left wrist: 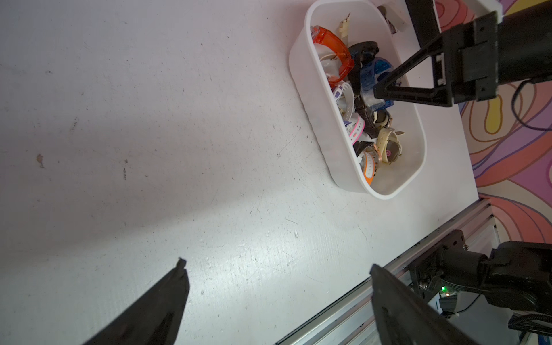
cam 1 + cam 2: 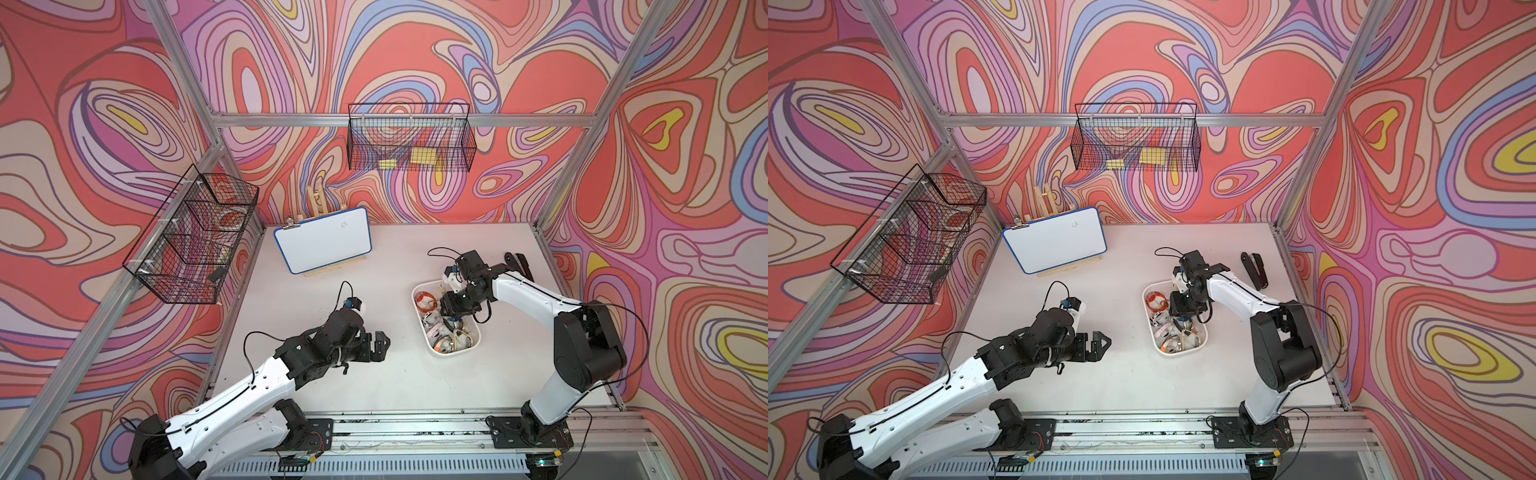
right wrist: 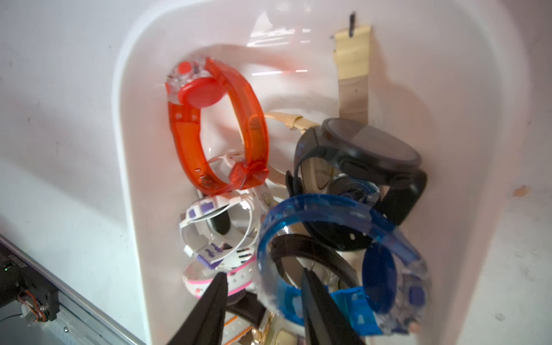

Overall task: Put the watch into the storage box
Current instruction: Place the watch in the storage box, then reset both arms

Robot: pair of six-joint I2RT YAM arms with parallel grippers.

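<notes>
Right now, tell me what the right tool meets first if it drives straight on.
Probably the blue translucent watch in the storage box: its band lies just ahead of the right tool; depth is unclear.

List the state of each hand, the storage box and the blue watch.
left hand: open, empty, above the table.
right hand: open, over the storage box.
storage box: upright, several watches inside.
blue watch: inside the box, strap between the right hand's jaws.

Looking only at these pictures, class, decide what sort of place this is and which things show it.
Probably a robot test cell, not a home: a left arm and right arm bolted to a rail, an aluminium frame carrying swirl-printed backdrop walls, and a storage box of watches.
</notes>
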